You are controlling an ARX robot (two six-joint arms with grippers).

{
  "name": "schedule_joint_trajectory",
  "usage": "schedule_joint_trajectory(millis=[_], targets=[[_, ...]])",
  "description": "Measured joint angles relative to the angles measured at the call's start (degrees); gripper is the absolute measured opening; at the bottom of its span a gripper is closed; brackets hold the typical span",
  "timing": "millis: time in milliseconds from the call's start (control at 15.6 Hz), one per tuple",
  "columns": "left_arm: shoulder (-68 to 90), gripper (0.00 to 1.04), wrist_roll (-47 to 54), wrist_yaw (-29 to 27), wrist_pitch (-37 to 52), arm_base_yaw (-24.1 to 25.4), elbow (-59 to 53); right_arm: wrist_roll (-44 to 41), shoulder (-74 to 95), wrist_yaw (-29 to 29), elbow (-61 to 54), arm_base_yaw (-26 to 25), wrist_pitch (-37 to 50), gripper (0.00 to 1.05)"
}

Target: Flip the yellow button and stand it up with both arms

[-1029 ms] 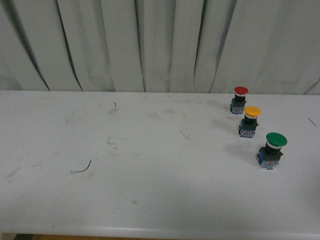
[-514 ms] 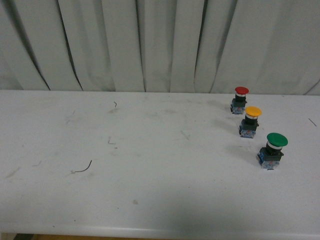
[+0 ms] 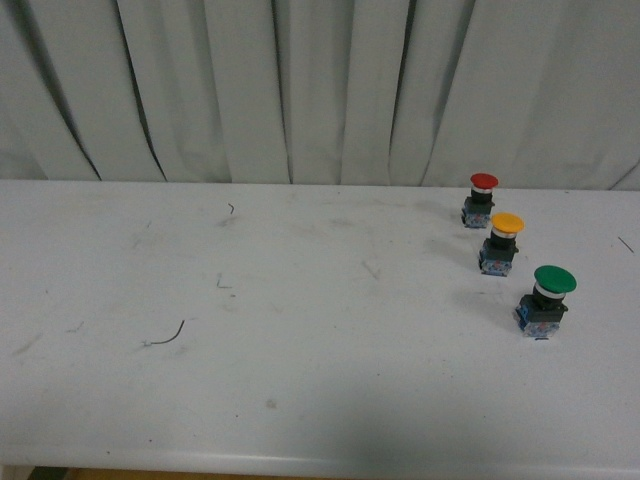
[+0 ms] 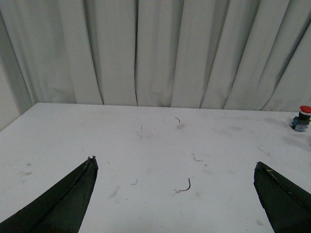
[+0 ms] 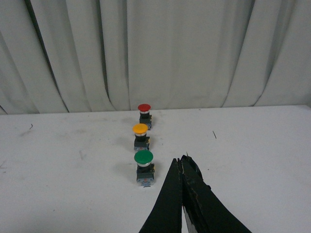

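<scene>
Over the last second nothing on the white table (image 3: 300,380) has shifted: the front view reads the same as it did a second and half a second back, with neither of my arms in it, so I judge the task has not properly begun. Starting at the left, my left claw (image 4: 177,194) shows only in its own wrist camera, its two black fingers (image 4: 68,204) spread wide apart over bare tabletop with nothing between them; ahead of it lies a thin curved dark wire scrap (image 4: 184,187), and at the far edge of that picture only the small red-capped push-button (image 4: 302,118) peeks in. That camera does not reach the one I want. Further right in the front view the three switches stand in a slanted row near the table's right side: red at the back, then the small yellow-capped push-button with black collar and blue-black block base (image 3: 501,243), then the larger green-capped push-button (image 3: 544,300) nearest me. The yellow one stands cap up, apart from both neighbours. The right wrist camera shows all three in line, and my right claw (image 5: 181,167) pressed together, empty, just beside the green one and well short of the yellow. Which face should end up downward I cannot tell from here.
</scene>
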Motion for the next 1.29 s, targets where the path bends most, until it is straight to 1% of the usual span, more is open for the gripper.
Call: schedule_joint_trajectory(millis=[64,129,193,257,322,579,643,707,772,900,1093,1158,1222,1286], targets=[[0.0,0.98,0.0,0.0,0.0,0.0,0.0,0.0,-1.2,0.0,-1.5,0.0,1.4,0.02],[0.0,0.98,0.0,0.0,0.0,0.0,0.0,0.0,-2.2,0.0,-1.6,0.0,-0.1,0.02],[0.0,0.98,0.0,0.0,0.0,0.0,0.0,0.0,-4.0,0.0,-1.6,0.0,-2.4,0.02],[0.0,0.98,0.0,0.0,0.0,0.0,0.0,0.0,-12.1,0.0,-1.4,0.0,-9.2,0.02],[0.0,0.98,0.0,0.0,0.0,0.0,0.0,0.0,-12.0,0.0,-1.6,0.0,-10.6,0.02],[0.0,0.98,0.0,0.0,0.0,0.0,0.0,0.0,-12.0,0.0,-1.6,0.0,-10.2,0.02],[0.0,0.98,0.0,0.0,0.0,0.0,0.0,0.0,-12.0,0.0,-1.6,0.0,-10.3,0.03],[0.0,0.98,0.0,0.0,0.0,0.0,0.0,0.0,-12.0,0.0,-1.6,0.0,-10.2,0.12],[0.0,0.98,0.0,0.0,0.0,0.0,0.0,0.0,-12.0,0.0,-1.6,0.0,-10.2,0.23],[0.0,0.98,0.0,0.0,0.0,0.0,0.0,0.0,-12.0,0.0,-1.6,0.0,-10.2,0.50],[0.0,0.98,0.0,0.0,0.0,0.0,0.0,0.0,-12.0,0.0,-1.6,0.0,-10.2,0.81],[0.0,0.98,0.0,0.0,0.0,0.0,0.0,0.0,-12.0,0.0,-1.6,0.0,-10.2,0.96],[0.0,0.98,0.0,0.0,0.0,0.0,0.0,0.0,-12.0,0.0,-1.6,0.0,-10.2,1.00],[0.0,0.98,0.0,0.0,0.0,0.0,0.0,0.0,-12.0,0.0,-1.6,0.0,-10.2,0.97]])
